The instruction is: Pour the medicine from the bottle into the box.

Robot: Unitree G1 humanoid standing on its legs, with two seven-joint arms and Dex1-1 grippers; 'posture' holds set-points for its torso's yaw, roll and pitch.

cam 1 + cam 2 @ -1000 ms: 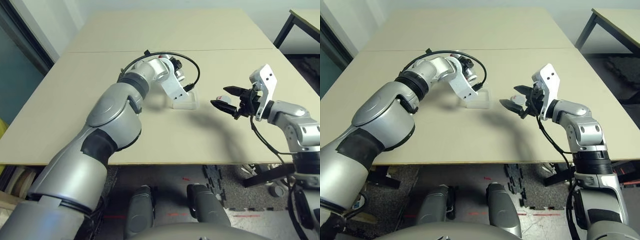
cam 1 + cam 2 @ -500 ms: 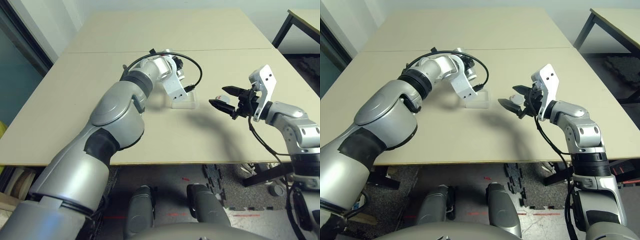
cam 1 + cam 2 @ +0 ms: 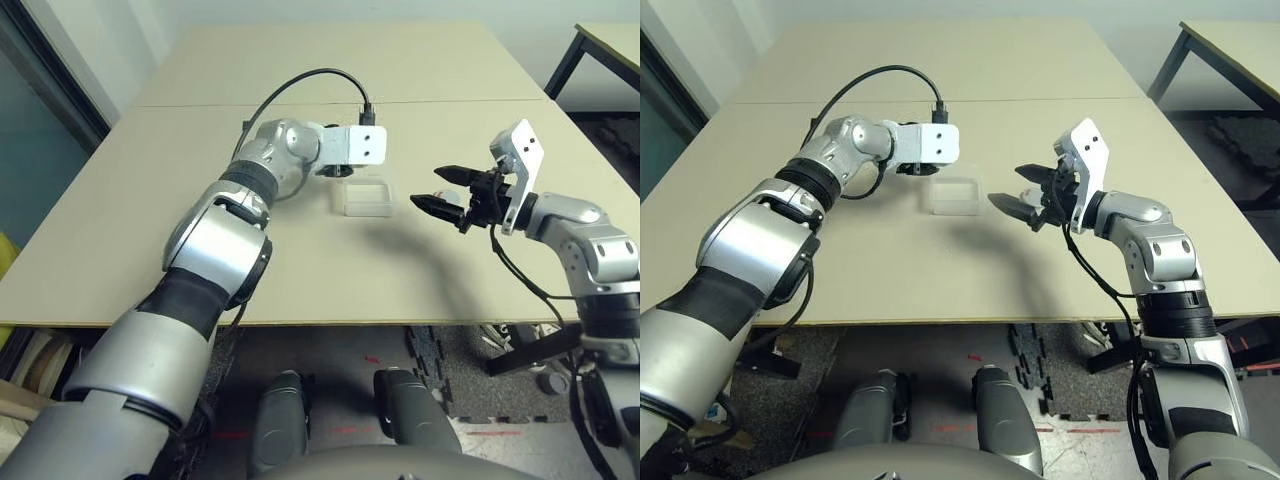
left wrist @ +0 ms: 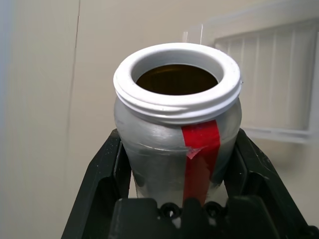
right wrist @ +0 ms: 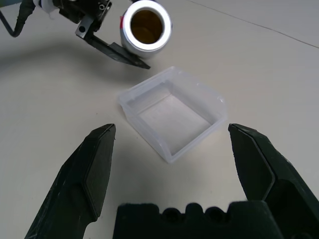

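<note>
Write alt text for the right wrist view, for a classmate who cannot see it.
A clear, shallow box sits on a pale table between the right gripper's open black fingers. Beyond it, the left gripper holds an open-mouthed bottle tilted so that its mouth faces the camera; the box looks empty.

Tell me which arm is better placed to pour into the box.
Left, I'd judge: its gripper holds the uncapped bottle beside the box, mouth facing it. The right gripper stands open, with nothing between its fingers.
</note>
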